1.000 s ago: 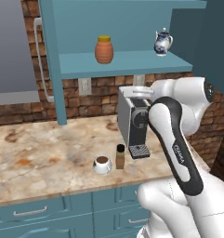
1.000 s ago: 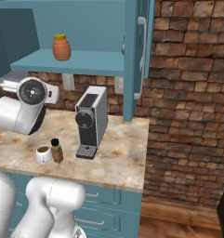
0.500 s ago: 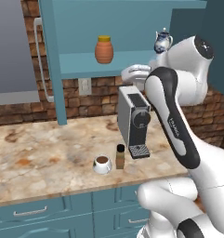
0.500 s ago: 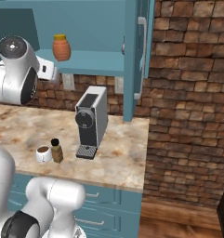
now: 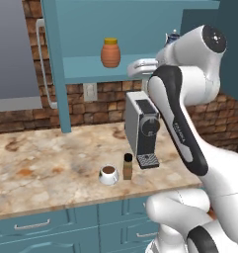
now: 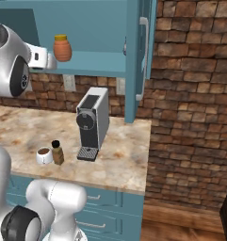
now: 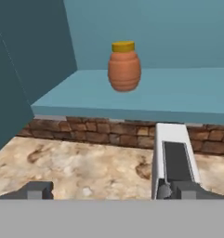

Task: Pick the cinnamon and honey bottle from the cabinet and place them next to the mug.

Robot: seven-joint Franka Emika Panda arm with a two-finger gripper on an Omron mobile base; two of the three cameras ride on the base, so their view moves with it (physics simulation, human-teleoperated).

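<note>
The honey bottle (image 5: pixel 110 53), an orange jar with a yellow lid, stands upright on the open shelf of the teal cabinet (image 5: pixel 81 69). My gripper (image 5: pixel 132 69) hovers at shelf height just right of it, open and empty. In the hand view the honey bottle (image 7: pixel 124 66) sits ahead on the shelf (image 7: pixel 187 93), beyond my gripper (image 7: pixel 111 190) with its tips spread wide. Down on the counter the cinnamon (image 5: pixel 127 166), a slim brown bottle with a black cap, stands right beside the white mug (image 5: pixel 108 174) of dark liquid. From the right base view the honey bottle (image 6: pixel 62 48) is just past my gripper (image 6: pixel 50 60).
A grey coffee machine (image 5: pixel 142 128) stands on the marble counter (image 5: pixel 46 158) below the shelf, right of the cinnamon. A blue-and-white teapot (image 5: pixel 172 37) peeks out behind my arm on the shelf. An open cabinet door (image 6: pixel 139 56) with a metal handle hangs to the right.
My arm has swung up from in front of the coffee machine to shelf height, bringing the open gripper close to the honey bottle. Nothing on the counter or shelf moved.
</note>
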